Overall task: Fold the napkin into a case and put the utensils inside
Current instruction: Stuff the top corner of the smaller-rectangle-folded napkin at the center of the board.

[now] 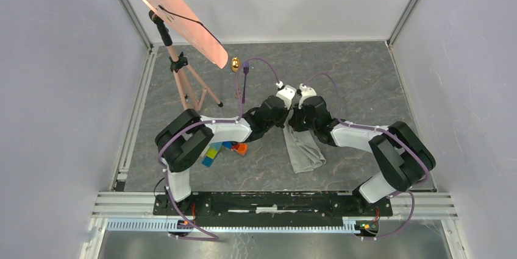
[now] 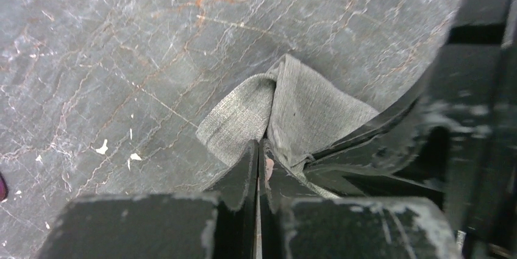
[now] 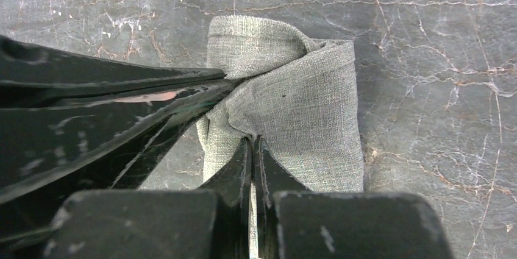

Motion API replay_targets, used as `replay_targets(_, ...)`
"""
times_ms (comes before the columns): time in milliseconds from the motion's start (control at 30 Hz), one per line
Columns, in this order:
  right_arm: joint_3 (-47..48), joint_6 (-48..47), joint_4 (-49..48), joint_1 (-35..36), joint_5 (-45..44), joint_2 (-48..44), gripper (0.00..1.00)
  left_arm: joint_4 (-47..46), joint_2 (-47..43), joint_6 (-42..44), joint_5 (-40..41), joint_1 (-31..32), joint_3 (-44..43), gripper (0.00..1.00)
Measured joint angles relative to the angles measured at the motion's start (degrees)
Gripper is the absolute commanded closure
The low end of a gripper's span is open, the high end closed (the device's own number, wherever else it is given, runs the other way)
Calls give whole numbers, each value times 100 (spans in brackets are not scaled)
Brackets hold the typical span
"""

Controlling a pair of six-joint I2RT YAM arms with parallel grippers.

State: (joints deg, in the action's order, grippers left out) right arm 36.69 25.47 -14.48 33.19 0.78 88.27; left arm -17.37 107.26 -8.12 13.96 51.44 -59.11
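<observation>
The grey-green napkin (image 1: 303, 149) hangs bunched below both grippers at mid-table. My left gripper (image 2: 259, 144) is shut on one top edge of the napkin (image 2: 292, 106). My right gripper (image 3: 252, 140) is shut on the napkin (image 3: 305, 106) right beside it; the two grippers almost touch (image 1: 291, 108). The napkin's top end is lifted and its lower end rests on the table. The gold spoon (image 1: 235, 63) and the purple fork (image 1: 244, 82) lie at the back, left of the grippers.
A pink tilted board on a tripod (image 1: 183, 76) stands at the back left. Colourful toy blocks (image 1: 222, 149) lie under the left arm. White walls enclose the grey marbled table (image 1: 366, 76).
</observation>
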Motion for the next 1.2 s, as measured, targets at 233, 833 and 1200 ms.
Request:
replay_targets(233,0,-4,46,7,28,63,100,-201,-131,-33,-118,-59,48,98)
replay_targets(833,804,72,1008,94,-81,437,100,-354,-201,-122,-317,-111,262,98)
replay_targets(1200,654,765,772,-133,503,444,100,-380,-216,-120,-181,-111,282,98)
